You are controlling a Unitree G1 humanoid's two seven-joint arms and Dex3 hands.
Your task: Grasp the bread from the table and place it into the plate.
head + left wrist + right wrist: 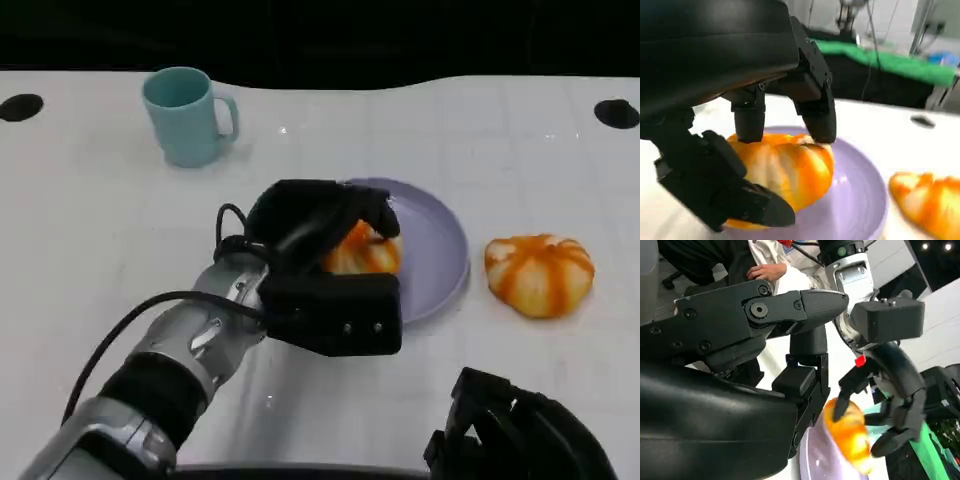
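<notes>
Head view: left hand [325, 265] over the near-left part of the purple plate [440, 240], fingers [365, 215] clamped around an orange-and-white bread [365, 250]. Left wrist view: same bread [785, 170] gripped from above and below, its underside low over the plate's surface [855, 205], possibly touching, though hard to tell from this angle. Second bread [540, 273] lying on the table [100, 220], just right of the plate and apart from it. Teal mug [188, 115] well away at the far left. Right hand [520, 435] low at the near right edge, holding nothing, fingers seemingly loosely apart but too cropped to say for sure. Likely step: release into the plate. Risks from here: bread sitting near the plate's left rim, so a one-sided opening could roll it off onto the table; soft crust catching on a fingertip and lifting out with the hand; a sideways retreat nudging the plate toward the second bread.
</notes>
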